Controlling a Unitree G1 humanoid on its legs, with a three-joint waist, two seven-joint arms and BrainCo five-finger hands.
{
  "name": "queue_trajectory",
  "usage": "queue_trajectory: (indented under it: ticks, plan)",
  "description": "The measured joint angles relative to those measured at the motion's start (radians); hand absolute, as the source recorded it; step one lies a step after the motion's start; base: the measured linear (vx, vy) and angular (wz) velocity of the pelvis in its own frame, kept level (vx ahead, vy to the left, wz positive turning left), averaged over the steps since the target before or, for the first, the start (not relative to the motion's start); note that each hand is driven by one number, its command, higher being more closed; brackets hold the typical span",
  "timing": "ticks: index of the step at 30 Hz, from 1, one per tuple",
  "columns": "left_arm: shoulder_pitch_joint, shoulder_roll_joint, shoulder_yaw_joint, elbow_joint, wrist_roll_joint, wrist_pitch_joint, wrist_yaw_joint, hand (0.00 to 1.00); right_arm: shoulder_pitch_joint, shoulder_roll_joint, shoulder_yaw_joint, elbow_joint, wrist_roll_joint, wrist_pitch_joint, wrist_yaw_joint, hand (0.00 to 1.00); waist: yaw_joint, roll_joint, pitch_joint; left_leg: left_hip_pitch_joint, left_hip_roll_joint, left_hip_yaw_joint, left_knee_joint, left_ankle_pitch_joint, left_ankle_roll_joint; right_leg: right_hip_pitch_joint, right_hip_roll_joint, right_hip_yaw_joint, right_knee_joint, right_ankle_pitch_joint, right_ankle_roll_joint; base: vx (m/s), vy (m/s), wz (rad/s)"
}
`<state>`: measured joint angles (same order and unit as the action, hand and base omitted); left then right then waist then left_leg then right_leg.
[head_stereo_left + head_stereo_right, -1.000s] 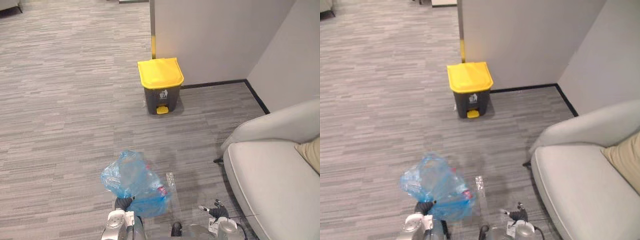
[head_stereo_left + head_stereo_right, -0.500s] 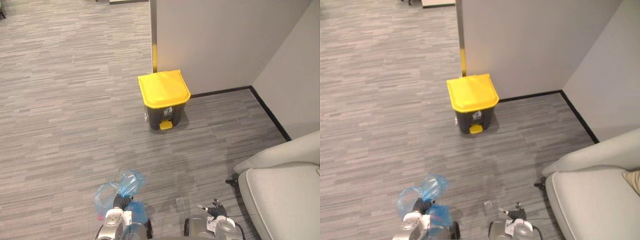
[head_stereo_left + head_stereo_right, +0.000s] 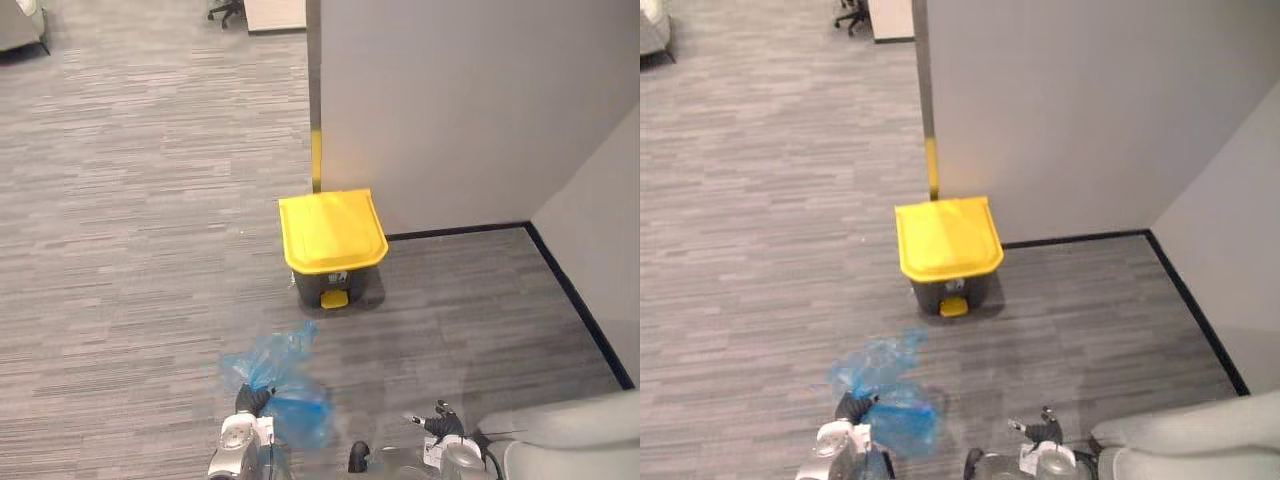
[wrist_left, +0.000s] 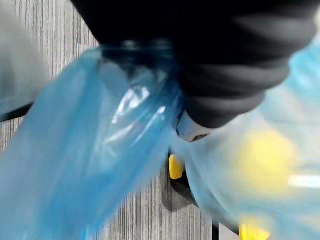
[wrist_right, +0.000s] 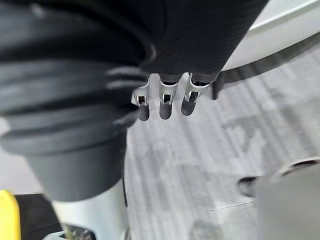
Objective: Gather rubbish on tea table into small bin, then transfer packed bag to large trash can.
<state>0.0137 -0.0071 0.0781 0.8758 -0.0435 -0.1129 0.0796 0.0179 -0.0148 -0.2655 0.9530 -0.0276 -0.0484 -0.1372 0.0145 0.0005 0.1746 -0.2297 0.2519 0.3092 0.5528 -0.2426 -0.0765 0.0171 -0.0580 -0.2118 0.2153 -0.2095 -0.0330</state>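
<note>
One blue bag (image 3: 298, 412), near left, off the floor, its neck gripped in the curled left hand (image 3: 251, 399). One yellow-lidded bin (image 3: 332, 232), lid down, farther off against the wall (image 3: 450, 100). Right hand (image 5: 162, 102), near right, fingers relaxed, empty.

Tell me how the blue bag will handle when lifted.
Likely floppy: the blue bag is thin, crinkled film bunched at the left hand. Probably light, hanging from one hand. It may sway near the closed yellow lid.
</note>
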Motion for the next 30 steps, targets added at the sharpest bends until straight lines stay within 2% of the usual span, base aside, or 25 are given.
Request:
queue_trajectory:
  ticks: [2, 3, 4, 6, 9, 10, 11, 12, 13, 14, 15, 17, 18, 19, 20, 22, 24, 26, 27, 28, 29, 30]
  plan:
    - [0.000, 0.000, -0.007, 0.001, 0.000, 0.001, 0.000, 1.00, 0.002, 0.001, -0.016, 0.007, 0.001, 0.001, -0.002, 0.00, 0.000, 0.002, -0.003, -0.007, -0.060, -0.024, -0.237, 0.096, -0.007, 0.021, -0.026, 0.003, -0.018, -0.011, 0.040, 0.32, 0.223, -0.01]
    - [0.000, 0.008, -0.021, 0.004, 0.000, 0.001, 0.000, 1.00, 0.004, -0.010, -0.025, 0.023, 0.003, 0.001, -0.003, 0.00, 0.006, 0.001, -0.004, 0.010, -0.093, -0.052, -0.314, 0.241, -0.007, 0.031, -0.035, 0.023, -0.018, -0.025, 0.076, 0.32, 0.229, -0.01]
    - [0.000, 0.022, -0.026, 0.013, 0.000, 0.002, 0.000, 1.00, 0.000, -0.002, -0.023, 0.038, 0.006, 0.007, -0.001, 0.00, 0.003, -0.017, -0.011, 0.028, -0.127, -0.046, -0.340, 0.248, 0.005, 0.044, -0.059, 0.034, -0.035, -0.018, 0.094, 0.38, 0.273, 0.11]
    - [-0.013, 0.052, -0.037, 0.019, 0.002, 0.002, -0.001, 1.00, 0.003, 0.011, -0.027, 0.051, 0.005, 0.013, -0.001, 0.00, 0.000, -0.041, -0.022, 0.030, -0.165, -0.036, -0.334, 0.222, 0.036, 0.064, -0.100, 0.041, -0.064, -0.003, 0.118, 0.28, 0.198, 0.19]
    - [0.000, 0.071, -0.036, 0.033, 0.002, 0.004, -0.003, 1.00, -0.021, 0.011, -0.027, 0.051, 0.004, 0.009, 0.001, 0.00, 0.002, -0.036, -0.022, 0.074, -0.185, -0.007, -0.326, 0.160, 0.051, 0.059, -0.125, 0.093, -0.003, 0.014, 0.140, 0.21, 0.188, -0.30]
    - [0.008, 0.071, -0.035, 0.044, 0.002, 0.009, -0.003, 1.00, -0.023, 0.011, -0.026, 0.050, 0.003, 0.008, 0.001, 0.00, 0.003, -0.027, -0.022, 0.105, -0.185, 0.006, -0.332, 0.137, 0.054, 0.017, -0.132, 0.123, 0.107, 0.014, 0.141, 0.18, 0.211, -0.45]
    - [0.023, 0.075, -0.035, 0.049, 0.002, 0.012, -0.003, 1.00, -0.021, 0.014, -0.025, 0.050, -0.002, 0.009, 0.002, 0.00, 0.001, -0.024, -0.022, 0.139, -0.190, 0.015, -0.346, 0.116, 0.056, -0.064, -0.143, 0.152, 0.290, 0.025, 0.155, 0.15, 0.167, -0.32]
    - [0.026, 0.078, -0.037, 0.050, 0.001, 0.013, -0.002, 1.00, -0.021, 0.015, -0.023, 0.050, -0.003, 0.009, 0.002, 0.00, -0.002, -0.024, -0.021, 0.152, -0.194, 0.017, -0.350, 0.111, 0.059, -0.103, -0.152, 0.163, 0.369, 0.029, 0.163, 0.19, 0.167, -0.07]
    - [0.029, 0.083, -0.040, 0.050, 0.002, 0.013, -0.001, 1.00, -0.013, 0.016, -0.022, 0.054, -0.004, 0.010, 0.002, 0.00, -0.008, -0.024, -0.020, 0.169, -0.200, 0.019, -0.360, 0.101, 0.066, -0.150, -0.160, 0.172, 0.469, 0.016, 0.161, 0.19, 0.081, 0.08]
    - [0.029, 0.093, -0.045, 0.050, 0.002, 0.013, 0.003, 1.00, -0.011, 0.008, -0.007, 0.061, -0.004, 0.011, 0.001, 0.00, -0.010, -0.028, -0.021, 0.200, -0.204, 0.018, -0.381, 0.092, 0.073, -0.200, -0.152, 0.161, 0.529, -0.038, 0.145, 0.19, 0.049, 0.06]
    - [0.029, 0.100, -0.047, 0.050, 0.001, 0.013, 0.004, 1.00, -0.012, 0.006, 0.000, 0.062, -0.004, 0.010, 0.002, 0.00, -0.012, -0.026, -0.020, 0.211, -0.203, 0.018, -0.388, 0.092, 0.073, -0.215, -0.144, 0.155, 0.530, -0.055, 0.139, 0.21, -0.006, 0.01]
    - [0.021, 0.122, -0.042, 0.050, 0.001, 0.011, 0.006, 1.00, -0.024, 0.000, 0.013, 0.061, -0.006, 0.008, 0.002, 0.00, -0.023, -0.015, -0.013, 0.261, -0.182, 0.018, -0.418, 0.088, 0.061, -0.266, -0.089, 0.098, 0.449, -0.085, 0.100, 0.22, -0.068, 0.01]
    - [0.015, 0.123, -0.033, 0.050, 0.001, 0.011, 0.006, 1.00, -0.029, -0.004, 0.022, 0.062, -0.006, 0.008, 0.002, 0.00, -0.023, -0.011, -0.011, 0.277, -0.171, 0.018, -0.425, 0.089, 0.046, -0.279, -0.061, 0.079, 0.380, -0.075, 0.089, 0.25, -0.103, 0.05]
    - [0.009, 0.127, -0.026, 0.050, 0.001, 0.009, 0.006, 1.00, -0.028, -0.007, 0.040, 0.062, -0.011, 0.008, 0.002, 0.00, -0.023, -0.016, -0.012, 0.301, -0.169, 0.015, -0.437, 0.085, 0.031, -0.284, -0.031, 0.066, 0.234, -0.021, 0.079, 0.28, -0.107, 0.20]
    - [0.009, 0.138, -0.026, 0.056, 0.001, 0.009, 0.005, 1.00, -0.020, -0.007, 0.044, 0.067, -0.011, 0.007, 0.003, 0.00, -0.031, -0.041, -0.019, 0.308, -0.192, -0.005, -0.439, 0.078, 0.011, -0.270, -0.017, 0.078, 0.135, 0.105, 0.019, 0.30, -0.100, 0.26]
    - [-0.001, 0.107, -0.024, 0.070, 0.001, 0.007, 0.002, 1.00, -0.021, -0.030, 0.032, 0.073, -0.011, 0.004, 0.002, 0.00, -0.028, 0.007, -0.031, 0.310, -0.156, -0.046, -0.448, 0.077, 0.001, -0.242, 0.015, 0.067, 0.105, 0.111, 0.011, 0.34, -0.102, 0.07]
    - [-0.011, 0.087, -0.017, 0.073, 0.002, 0.005, 0.004, 1.00, -0.021, -0.035, 0.018, 0.074, -0.010, 0.001, 0.002, 0.00, -0.033, 0.027, -0.021, 0.320, -0.142, -0.074, -0.444, 0.079, -0.002, -0.220, 0.024, 0.044, 0.093, 0.094, 0.005, 0.30, -0.123, 0.16]
    - [-0.014, 0.078, -0.016, 0.076, 0.003, 0.006, 0.003, 1.00, -0.013, -0.031, -0.012, 0.074, -0.009, 0.002, 0.001, 0.00, -0.034, 0.026, -0.019, 0.322, -0.127, -0.074, -0.393, 0.081, -0.007, -0.165, 0.028, 0.022, 0.060, 0.089, 0.000, 0.21, -0.087, 0.36]
    - [-0.013, 0.065, -0.015, 0.075, 0.003, 0.006, 0.002, 1.00, -0.001, -0.027, -0.010, 0.071, -0.010, 0.002, 0.001, 0.00, -0.030, 0.019, -0.015, 0.296, -0.106, -0.071, -0.263, 0.067, -0.029, -0.099, 0.028, 0.007, 0.017, 0.089, -0.001, 0.18, -0.045, 0.35]
    - [-0.007, 0.051, -0.007, 0.071, 0.003, 0.007, -0.002, 1.00, 0.008, -0.025, -0.005, 0.062, -0.010, 0.002, 0.001, 0.00, -0.022, 0.013, -0.014, 0.251, -0.082, -0.068, -0.134, 0.051, -0.036, -0.052, 0.024, 0.005, -0.015, 0.086, -0.006, 0.20, -0.031, 0.25]
    - [0.000, 0.042, -0.005, 0.061, 0.003, 0.007, -0.005, 1.00, 0.009, -0.024, -0.004, 0.060, -0.010, 0.002, 0.001, 0.00, -0.018, 0.012, -0.017, 0.226, -0.067, -0.055, -0.067, 0.039, -0.039, -0.039, 0.025, 0.006, -0.028, 0.085, -0.007, 0.13, 0.052, -0.04]
    - [0.012, 0.025, -0.005, 0.055, 0.003, 0.008, -0.007, 1.00, 0.007, -0.025, -0.005, 0.053, -0.009, 0.002, 0.002, 0.00, -0.011, 0.017, -0.020, 0.192, -0.043, -0.033, -0.022, 0.015, -0.026, -0.025, 0.026, 0.010, -0.038, 0.085, -0.007, 0.12, 0.101, -0.12]
